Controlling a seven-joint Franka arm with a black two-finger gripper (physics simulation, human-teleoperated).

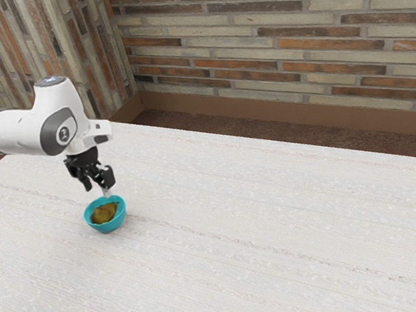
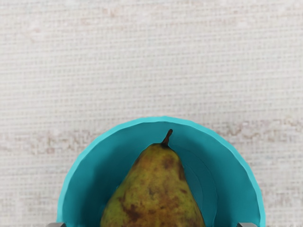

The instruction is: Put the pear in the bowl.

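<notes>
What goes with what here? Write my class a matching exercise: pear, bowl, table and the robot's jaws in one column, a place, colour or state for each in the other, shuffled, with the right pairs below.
Column one
1. Pear
2. Bowl
3. Table
4. Jaws

Column two
A. Pale, with the bowl standing on it
B. Black, open, holding nothing
C. Brownish green, lying inside the bowl
D. Turquoise, with a fruit in it

Right pairs: 1-C, 2-D, 3-A, 4-B
</notes>
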